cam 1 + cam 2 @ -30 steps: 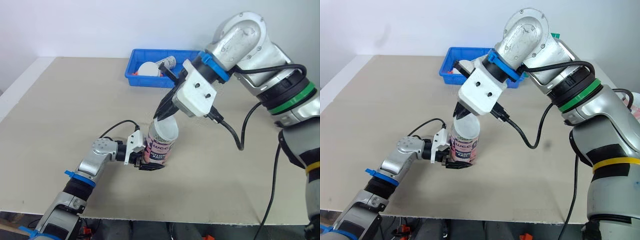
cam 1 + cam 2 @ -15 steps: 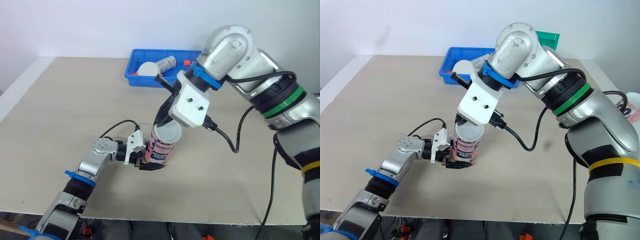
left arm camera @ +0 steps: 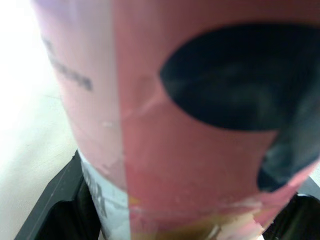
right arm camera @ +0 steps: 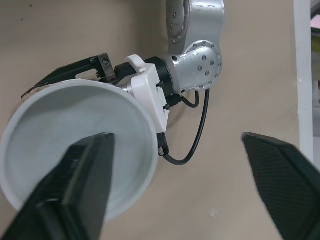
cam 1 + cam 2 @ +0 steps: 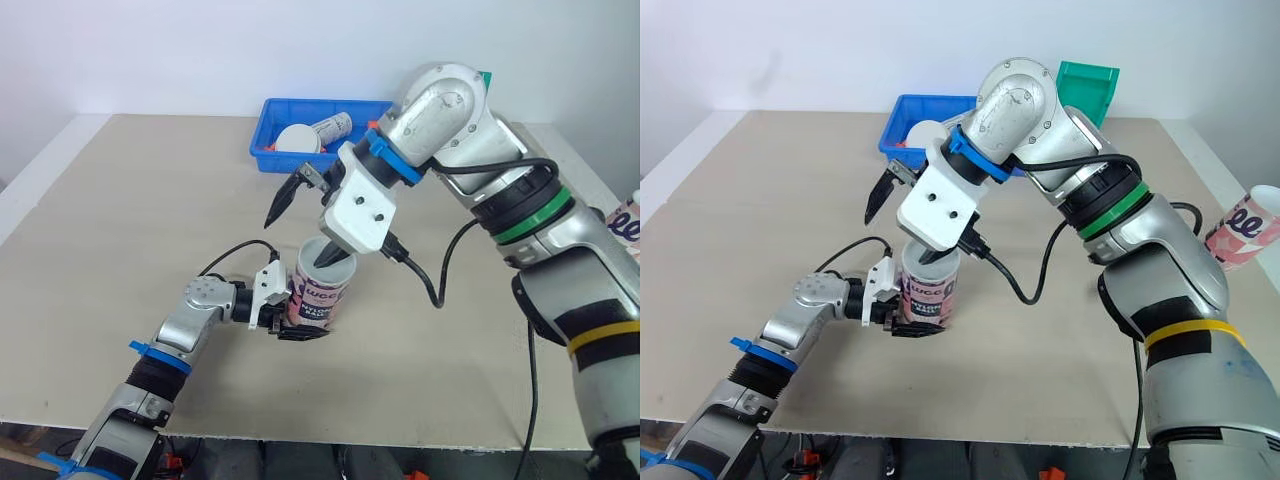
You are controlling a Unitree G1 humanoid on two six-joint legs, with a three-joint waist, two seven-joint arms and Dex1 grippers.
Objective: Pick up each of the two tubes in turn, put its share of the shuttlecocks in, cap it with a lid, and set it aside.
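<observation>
Left eye view: shows, at lower centre, the left gripper (image 5: 298, 326) clamped around the foot of an upright pink printed cardboard tube (image 5: 318, 300) on the beige tabletop (image 5: 120, 220). Just above, finds the right gripper (image 5: 298, 240) spread wide and holding nothing, one black fingertip down at the white round lid (image 5: 312, 252) on the tube's top, the other pointing toward the frame's left. Places a blue plastic tray (image 5: 262, 152) at upper centre, with a second white lid (image 5: 296, 137) and a small printed tube lying (image 5: 334, 126) inside.

Right eye view: adds a green plastic bin (image 5: 1087, 80) at upper right behind the tray, and a pink-and-white printed tube with dark lettering (image 5: 1243, 225) at the right edge.

Left wrist view: meets the tube's pink wall, dark oval print on it, pressed close between the black fingers (image 3: 50, 210).

Right wrist view: looks down onto the lid, one finger (image 4: 85, 185) over it, the other well apart over bare tabletop.
</observation>
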